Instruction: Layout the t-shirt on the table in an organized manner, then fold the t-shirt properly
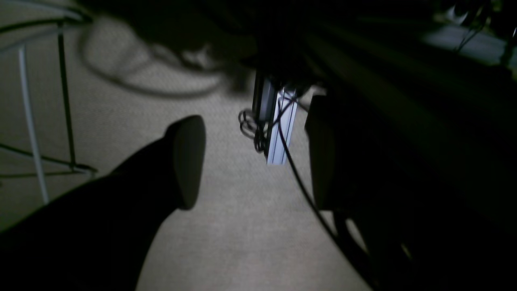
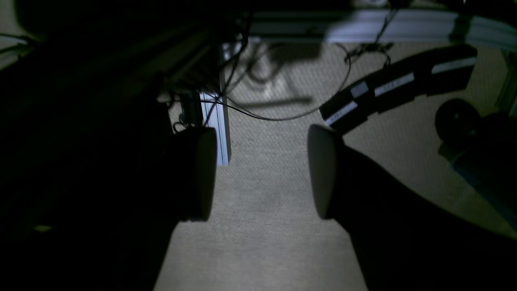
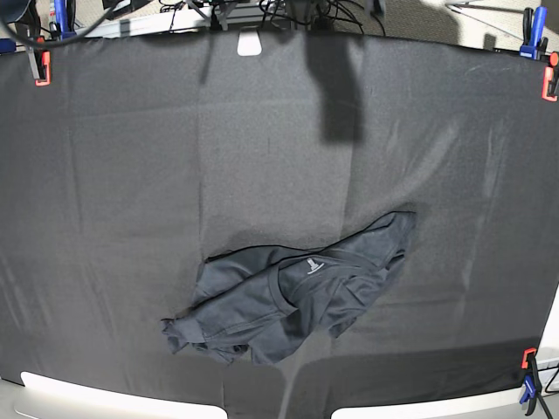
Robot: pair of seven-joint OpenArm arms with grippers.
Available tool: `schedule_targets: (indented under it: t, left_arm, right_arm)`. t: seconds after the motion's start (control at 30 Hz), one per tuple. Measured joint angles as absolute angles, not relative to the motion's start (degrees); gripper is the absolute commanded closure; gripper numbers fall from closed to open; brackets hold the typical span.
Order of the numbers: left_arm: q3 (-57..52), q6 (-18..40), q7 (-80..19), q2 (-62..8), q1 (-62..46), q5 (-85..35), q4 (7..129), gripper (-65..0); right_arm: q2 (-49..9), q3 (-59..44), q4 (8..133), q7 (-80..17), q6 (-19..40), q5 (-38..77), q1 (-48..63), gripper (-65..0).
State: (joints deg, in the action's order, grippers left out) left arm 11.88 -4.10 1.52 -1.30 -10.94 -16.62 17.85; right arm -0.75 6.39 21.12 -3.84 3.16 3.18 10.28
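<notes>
Hanging over beige carpet [image 1: 250,226], the left gripper [image 1: 258,161] had its fingers apart, holding nothing. The right gripper [image 2: 260,173] likewise stood spread and empty above the carpet. From the base view, the t-shirt [image 3: 293,297] lay crumpled on the table [image 3: 131,175], toward its near edge.

right claw [image 2: 260,171]: jaws apart, empty | below: beige carpet floor [image 2: 262,226] | far: aluminium post [image 2: 220,133], black cables [image 2: 282,115]

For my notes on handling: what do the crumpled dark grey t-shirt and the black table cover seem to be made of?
Crumpled dark grey t-shirt: probably thin, smooth knit fabric; it lies in soft folds with a slight sheen. Black table cover: matte woven-looking cloth, with faint creases, held by orange-and-blue clamps.
</notes>
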Motion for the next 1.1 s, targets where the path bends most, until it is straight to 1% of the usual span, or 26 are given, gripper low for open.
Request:
schedule_targets:
  t: [0.33,0.47,0.63,0.73,0.97,1.1]
  left_arm:
    - [11.88,-4.1,0.99,-1.45,-11.25,-16.62,20.14,-38.0]
    - [11.88,-4.08,-2.17,-1.45,-11.25,-16.62,20.12,-38.0]
    - [11.88,-4.1,-3.6,-1.45,-11.25,-12.16,20.64,-38.0]
    - [11.88,-4.1,-4.56,-1.48,-11.25,-11.94,21.61,-38.0]
    - [11.88,-4.1,-4.71,-1.58,-11.77,-11.94,23.94,-38.0]
    - [11.88,-4.12,-2.55,-1.61,-14.59,-8.23,27.53,-38.0]
  right_arm:
    - [-0.75,6.39,21.43,-3.86,3.16,3.01,10.33,-35.0]
    - [-0.75,6.39,21.5,-3.84,3.16,3.01,10.28,-34.9]
    - [-0.75,6.39,21.5,-4.56,3.16,3.03,10.31,-34.9]
    - [-0.75,6.39,21.5,-5.63,3.16,3.01,10.31,-34.9]
    - [-0.78,6.39,21.5,-6.42,3.16,3.01,10.35,-34.9]
    - [-0.78,6.39,21.5,-5.76,3.2,3.01,10.83,-34.9]
